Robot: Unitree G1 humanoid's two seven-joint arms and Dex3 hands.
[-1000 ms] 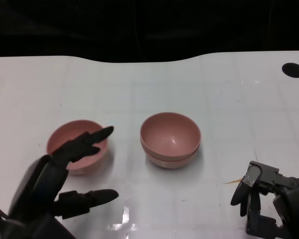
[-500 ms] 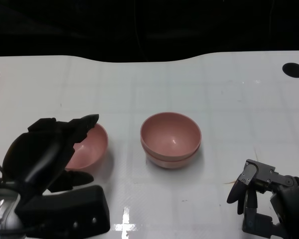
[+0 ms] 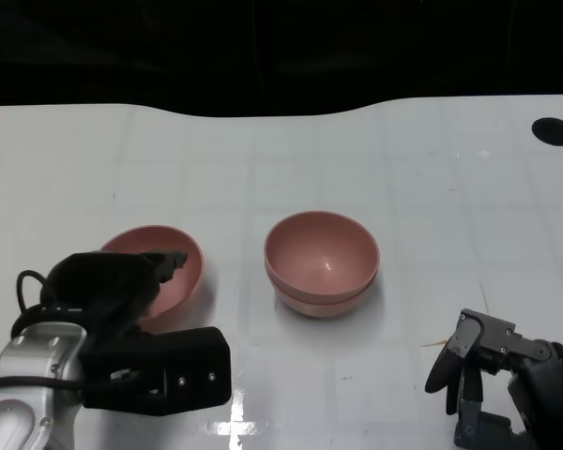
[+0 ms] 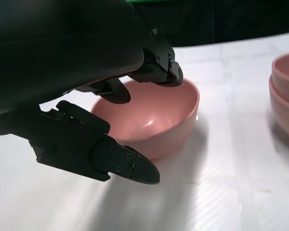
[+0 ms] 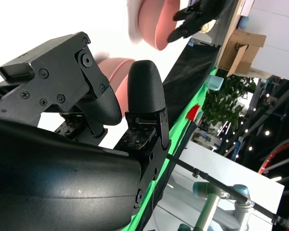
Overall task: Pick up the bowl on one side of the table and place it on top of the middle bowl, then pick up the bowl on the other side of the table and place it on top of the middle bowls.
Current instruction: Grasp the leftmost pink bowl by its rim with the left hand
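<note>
Head view, read left to right: you have the left robot hand [image 3: 122, 281] at the near rim of the left pink bowl [image 3: 174, 267], fingers apart and holding nothing. The middle stack [image 3: 322, 262] already looks like two bowls nested, standing at the centre of the white tabletop [image 3: 403, 169]. So, judging from that, the first placement is done and you are on the second pick.

Left wrist view: upper fingers [image 4: 156, 72] hang over the bowl's rim and cavity, and the thumb [image 4: 120, 161] sits low outside the wall, near the tabletop. Contact with the rim: cannot tell for sure; no grip is closed yet.

Next move, as a judgement: close fingers and thumb on the wall, lift straight, carry the bowl right and lower it centred into the stack. Risk: the bowl may slide or tip on the smooth surface if the pinch lands off the rim.

The right robot hand [image 3: 493, 375] rests at the near right, well apart from the bowls, fingers curled inward on nothing.
</note>
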